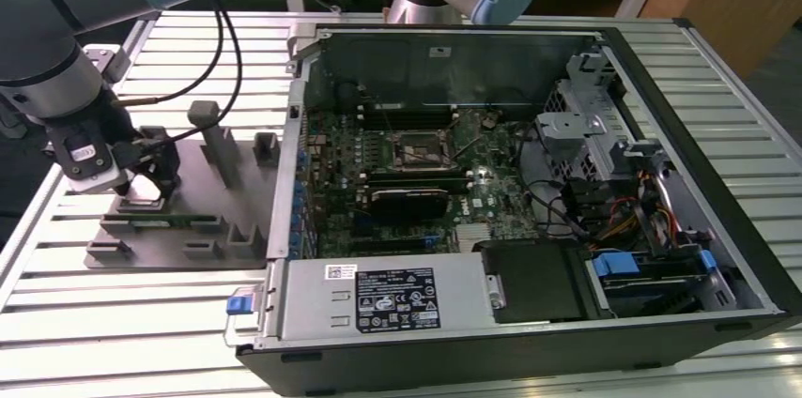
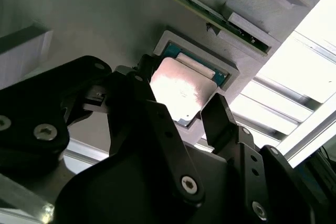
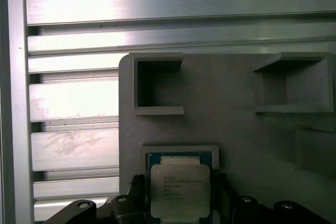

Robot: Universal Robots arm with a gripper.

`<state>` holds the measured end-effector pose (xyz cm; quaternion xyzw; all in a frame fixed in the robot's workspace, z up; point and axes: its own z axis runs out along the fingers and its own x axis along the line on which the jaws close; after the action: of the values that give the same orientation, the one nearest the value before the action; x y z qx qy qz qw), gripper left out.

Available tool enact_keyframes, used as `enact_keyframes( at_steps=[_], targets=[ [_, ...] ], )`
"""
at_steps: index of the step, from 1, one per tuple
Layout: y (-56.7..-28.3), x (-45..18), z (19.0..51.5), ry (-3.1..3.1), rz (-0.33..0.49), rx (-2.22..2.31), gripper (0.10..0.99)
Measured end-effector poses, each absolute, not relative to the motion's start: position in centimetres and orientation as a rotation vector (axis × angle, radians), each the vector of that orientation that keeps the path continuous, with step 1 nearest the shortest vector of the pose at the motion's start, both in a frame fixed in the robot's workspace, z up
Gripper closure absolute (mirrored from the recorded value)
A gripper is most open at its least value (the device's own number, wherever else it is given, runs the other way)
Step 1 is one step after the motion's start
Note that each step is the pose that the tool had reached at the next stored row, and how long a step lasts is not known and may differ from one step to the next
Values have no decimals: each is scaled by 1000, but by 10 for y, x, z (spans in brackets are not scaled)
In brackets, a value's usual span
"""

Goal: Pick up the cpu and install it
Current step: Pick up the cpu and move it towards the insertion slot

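Hovering low over the grey fixture (image 1: 188, 229) at the exterior view's left, the gripper (image 1: 148, 190) straddles the cpu (image 3: 180, 190). The cpu lies flat, silver top up, in its square pocket near the fixture's edge. In both wrist views the black fingers (image 2: 220, 119) stand spread, one on each side of the cpu, just beside its rim and not clamped on it. The fixture rests on the slatted metal worktop (image 1: 126, 323). Toward the exterior view's right the open computer case (image 1: 701, 135) lies on its side, its motherboard socket (image 1: 414, 147) well apart from the cpu.
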<state>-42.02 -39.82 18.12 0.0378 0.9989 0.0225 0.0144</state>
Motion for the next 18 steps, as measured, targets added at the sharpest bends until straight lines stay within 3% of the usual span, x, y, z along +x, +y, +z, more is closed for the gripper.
enact_keyframes(
  at_steps=[16,17,18],
  targets=[
    [-397,-422,183,3110,72,119,447],
    [-397,-422,183,3110,72,119,459],
    [-397,-422,183,3110,71,119,525]
  ],
)
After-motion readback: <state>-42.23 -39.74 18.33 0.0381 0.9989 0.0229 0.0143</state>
